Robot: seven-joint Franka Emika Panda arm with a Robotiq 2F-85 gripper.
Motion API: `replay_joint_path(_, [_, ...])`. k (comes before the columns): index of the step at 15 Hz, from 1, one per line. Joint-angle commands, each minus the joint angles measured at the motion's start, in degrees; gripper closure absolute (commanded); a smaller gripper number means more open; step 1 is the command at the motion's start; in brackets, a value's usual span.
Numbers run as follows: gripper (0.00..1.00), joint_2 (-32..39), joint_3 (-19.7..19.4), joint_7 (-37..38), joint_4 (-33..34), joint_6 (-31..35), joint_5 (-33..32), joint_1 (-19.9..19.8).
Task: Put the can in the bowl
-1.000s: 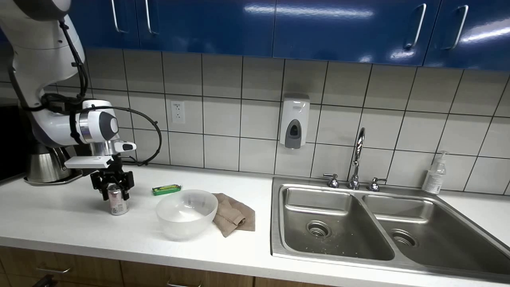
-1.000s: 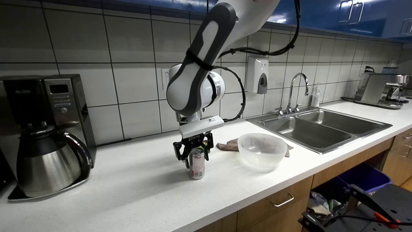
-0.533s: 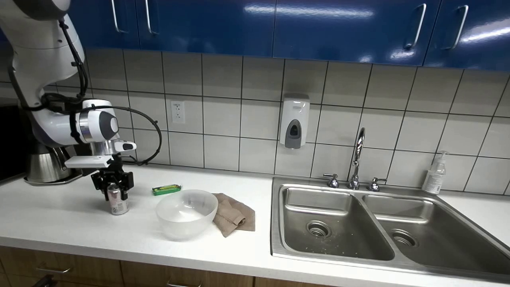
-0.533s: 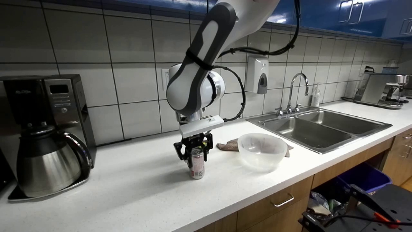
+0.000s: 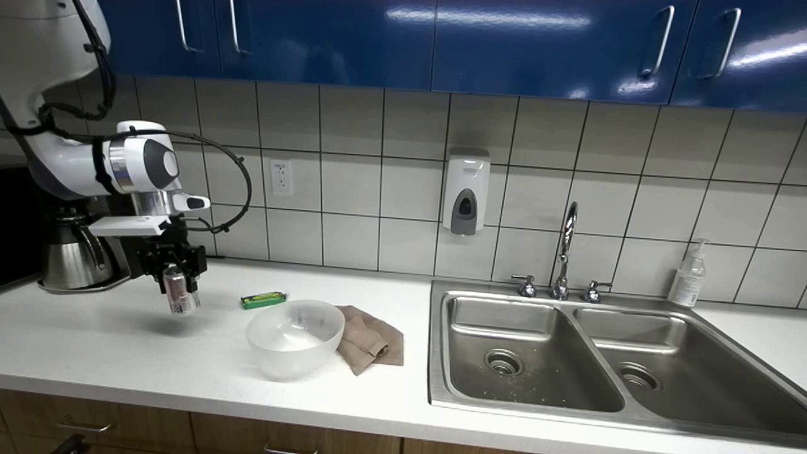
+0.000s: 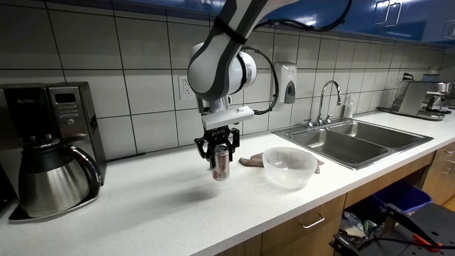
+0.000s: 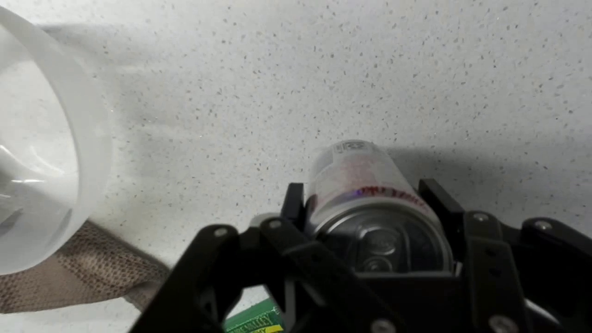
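Observation:
The can, silver with red print, hangs above the counter in both exterior views, slightly tilted, with its shadow below it. My gripper is shut on the can's upper part. In the wrist view, the black fingers stand on both sides of the can, its lid toward the camera. The frosted bowl sits on the counter to the right of the gripper in both exterior views. In the wrist view the bowl is at the left edge, partly cut off. The can is apart from the bowl.
A brown cloth lies against the bowl. A green bar packet lies on the counter behind the bowl. A coffee maker with a steel carafe stands at the left. The double sink is at the right. A tiled wall is behind.
My gripper closed on the can, which stood on the counter, and then rose with it. The can is now off the counter and slightly tilted. The bowl, cloth and packet have not moved.

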Motion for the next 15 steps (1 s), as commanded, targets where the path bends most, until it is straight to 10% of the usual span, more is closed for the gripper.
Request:
replay_joint_path(1, [0.61,-10.0,0.1,0.8,-7.8,-2.5,0.4,-1.0])
replay_joint_path(15, [0.61,-25.9,-3.8,-0.5,-17.4,-4.7,-0.7,-14.4])
